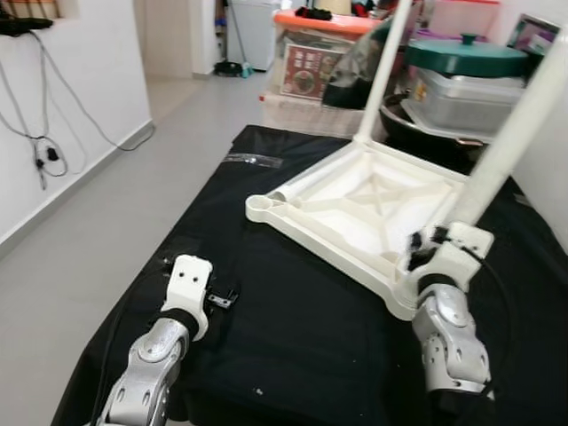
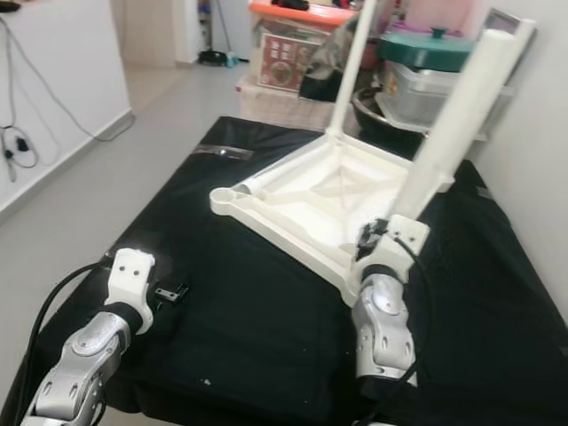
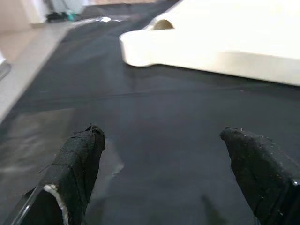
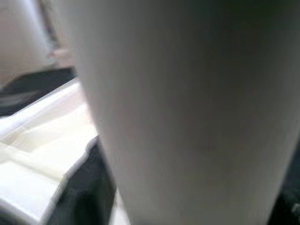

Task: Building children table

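A white plastic table top [image 1: 355,209] lies upside down on a black cloth [image 1: 293,328]. One white leg [image 1: 383,71] stands upright in its far corner. A second white leg [image 1: 515,133] rises tilted from the near right corner, and my right gripper [image 1: 424,248] is shut around its base. The right wrist view has this leg [image 4: 187,117] very close. My left gripper [image 1: 217,297] is low over the cloth at the near left, open and holding nothing. Its black fingers [image 3: 77,164] point toward the table top's rounded corner [image 3: 154,44].
Storage boxes with an orange lid [image 1: 319,22], a green-lidded pot [image 1: 466,58] and stacked containers stand behind the cloth. A strip of clear tape is stuck at the cloth's far left edge. Grey floor [image 1: 115,204] and a white wall with hanging cables [image 1: 44,151] are to the left.
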You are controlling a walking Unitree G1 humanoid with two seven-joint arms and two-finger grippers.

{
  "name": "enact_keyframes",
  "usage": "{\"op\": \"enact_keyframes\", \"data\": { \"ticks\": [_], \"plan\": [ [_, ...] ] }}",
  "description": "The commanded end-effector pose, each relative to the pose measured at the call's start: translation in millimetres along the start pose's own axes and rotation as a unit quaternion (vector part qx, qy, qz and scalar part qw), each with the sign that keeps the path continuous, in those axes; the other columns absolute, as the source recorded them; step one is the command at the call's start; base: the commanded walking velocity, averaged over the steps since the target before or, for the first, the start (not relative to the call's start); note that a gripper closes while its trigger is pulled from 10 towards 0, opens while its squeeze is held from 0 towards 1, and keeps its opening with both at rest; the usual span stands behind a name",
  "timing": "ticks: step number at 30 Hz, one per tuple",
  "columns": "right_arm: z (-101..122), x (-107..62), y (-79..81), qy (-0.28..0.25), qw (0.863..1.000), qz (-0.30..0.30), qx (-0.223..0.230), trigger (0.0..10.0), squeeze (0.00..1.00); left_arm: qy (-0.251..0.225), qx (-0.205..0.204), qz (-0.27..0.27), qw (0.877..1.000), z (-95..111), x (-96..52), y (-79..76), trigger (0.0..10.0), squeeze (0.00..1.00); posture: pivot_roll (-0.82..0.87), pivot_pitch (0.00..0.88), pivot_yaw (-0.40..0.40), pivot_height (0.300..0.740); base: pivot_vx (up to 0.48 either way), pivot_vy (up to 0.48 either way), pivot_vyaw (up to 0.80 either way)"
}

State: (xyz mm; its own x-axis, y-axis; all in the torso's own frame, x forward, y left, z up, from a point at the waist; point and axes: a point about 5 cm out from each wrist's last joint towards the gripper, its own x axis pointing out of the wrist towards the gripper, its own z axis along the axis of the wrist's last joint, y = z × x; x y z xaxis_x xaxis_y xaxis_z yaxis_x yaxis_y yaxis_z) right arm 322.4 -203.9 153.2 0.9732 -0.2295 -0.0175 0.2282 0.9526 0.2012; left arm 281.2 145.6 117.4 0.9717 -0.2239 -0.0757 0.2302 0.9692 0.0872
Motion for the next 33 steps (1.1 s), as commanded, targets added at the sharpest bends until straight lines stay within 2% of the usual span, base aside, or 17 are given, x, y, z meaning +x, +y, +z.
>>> {"op": "enact_keyframes", "data": {
  "ticks": [1, 3, 4, 7, 9, 11, 12, 15, 17, 20, 21, 22, 24, 26, 30, 31, 33],
  "plan": [
    [17, 7.8, 5.9, -0.026, 0.999, 0.030, 0.004, 10.0, 1.00, 0.005, 0.001, -0.004, 1.000, -3, 0.3, -1.6, 10.0, 0.00, 0.06, 0.000, -0.095, 0.740, 0.000, 0.000, 0.00],
    [28, 15.7, 0.8, -0.037, 0.999, 0.031, 0.000, 10.0, 1.00, 0.005, 0.001, -0.003, 1.000, -3, 0.4, -1.3, 10.0, 0.00, 0.06, 0.000, -0.098, 0.740, 0.000, 0.000, 0.00],
    [40, 24.3, -4.6, -0.045, 0.998, 0.039, -0.012, 10.0, 0.00, 0.004, 0.001, -0.002, 1.000, -3, 0.5, -1.2, 10.0, 0.00, 0.06, 0.000, -0.101, 0.740, 0.000, 0.000, 0.00],
    [48, 29.3, -8.4, -0.049, 0.998, 0.043, -0.018, 10.0, 0.00, 0.004, 0.001, -0.002, 1.000, -3, 0.6, -1.3, 10.0, 0.00, 0.06, 0.000, -0.101, 0.740, 0.000, 0.000, 0.00],
    [67, 36.6, -7.3, -0.060, 0.992, 0.110, -0.030, 10.0, 0.00, 0.003, 0.001, -0.001, 1.000, -2, 1.1, -1.4, 10.0, 0.00, 0.06, 0.000, -0.104, 0.740, 0.000, 0.000, 0.00],
    [74, 35.0, 5.4, -0.051, 0.968, 0.243, -0.043, 10.0, 0.00, 0.001, 0.000, -0.001, 1.000, -2, 1.7, -1.4, 10.0, 0.00, 0.06, 0.000, -0.105, 0.740, 0.000, 0.000, 0.00],
    [74, 35.0, 5.4, -0.051, 0.968, 0.243, -0.043, 10.0, 0.00, 0.001, 0.000, -0.001, 1.000, -2, 1.7, -1.4, 10.0, 0.00, 0.06, 0.000, -0.105, 0.740, 0.000, 0.000, 0.00],
    [49, 12.9, 26.2, 0.012, 0.886, 0.455, -0.093, 10.0, 0.00, -0.001, 0.000, -0.002, 1.000, -1, 2.9, -2.0, 10.0, 0.00, 0.06, 0.000, -0.109, 0.740, 0.000, 0.000, 0.00],
    [25, 0.8, 31.9, 0.065, 0.838, 0.529, -0.113, 10.0, 0.00, -0.002, 0.000, -0.002, 1.000, -1, 3.9, -2.5, 10.0, 0.00, 0.07, 0.000, -0.115, 0.740, 0.000, 0.000, 0.00],
    [13, -1.5, 35.5, 0.087, 0.820, 0.551, -0.126, 10.0, 0.00, -0.002, 0.000, -0.003, 1.000, 0, 4.3, -2.8, 10.0, 0.00, 0.08, 0.000, -0.120, 0.740, 0.000, 0.000, 0.00],
    [5, -2.3, 43.4, 0.095, 0.813, 0.563, -0.115, 8.7, 0.00, -0.003, 0.001, -0.001, 1.000, 0, 4.3, -2.3, 10.0, 0.00, 0.09, 0.000, -0.123, 0.740, 0.000, 0.000, 0.00],
    [-2, -0.6, 52.8, 0.100, 0.813, 0.565, -0.102, 7.3, 0.00, -0.004, 0.002, 0.001, 1.000, 0, 4.2, -1.3, 10.0, 0.00, 0.09, 0.000, -0.128, 0.740, 0.000, 0.000, 0.00],
    [-7, 0.4, 59.6, 0.104, 0.813, 0.565, -0.093, 7.3, 0.00, -0.004, 0.002, 0.003, 1.000, 1, 4.0, -0.6, 10.0, 0.00, 0.09, 0.000, -0.128, 0.740, 0.000, 0.000, 0.00],
    [-11, 5.3, 68.5, 0.098, 0.829, 0.546, -0.079, 2.4, 0.00, -0.005, 0.002, 0.005, 1.000, 1, 3.6, 0.4, 10.0, 0.00, 0.10, 0.000, -0.133, 0.740, 0.000, 0.000, 0.00],
    [-11, 9.5, 72.9, 0.081, 0.850, 0.517, -0.061, 3.3, 0.00, -0.005, 0.002, 0.007, 1.000, 1, 3.3, 0.8, 10.0, 0.00, 0.10, 0.000, -0.130, 0.740, 0.000, 0.000, 0.00],
    [-9, 10.7, 73.2, 0.068, 0.861, 0.502, -0.046, 1.1, 0.00, -0.005, 0.002, 0.007, 1.000, 1, 3.1, 0.7, 10.0, 0.00, 0.09, 0.000, -0.125, 0.740, 0.000, 0.000, 0.00],
    [-6, 12.9, 70.1, 0.044, 0.881, 0.471, -0.022, 0.0, 0.00, -0.004, 0.001, 0.006, 1.000, 0, 3.1, 0.0, 10.0, 0.00, 0.08, 0.000, -0.124, 0.740, 0.000, 0.000, 0.00]
  ]
}}
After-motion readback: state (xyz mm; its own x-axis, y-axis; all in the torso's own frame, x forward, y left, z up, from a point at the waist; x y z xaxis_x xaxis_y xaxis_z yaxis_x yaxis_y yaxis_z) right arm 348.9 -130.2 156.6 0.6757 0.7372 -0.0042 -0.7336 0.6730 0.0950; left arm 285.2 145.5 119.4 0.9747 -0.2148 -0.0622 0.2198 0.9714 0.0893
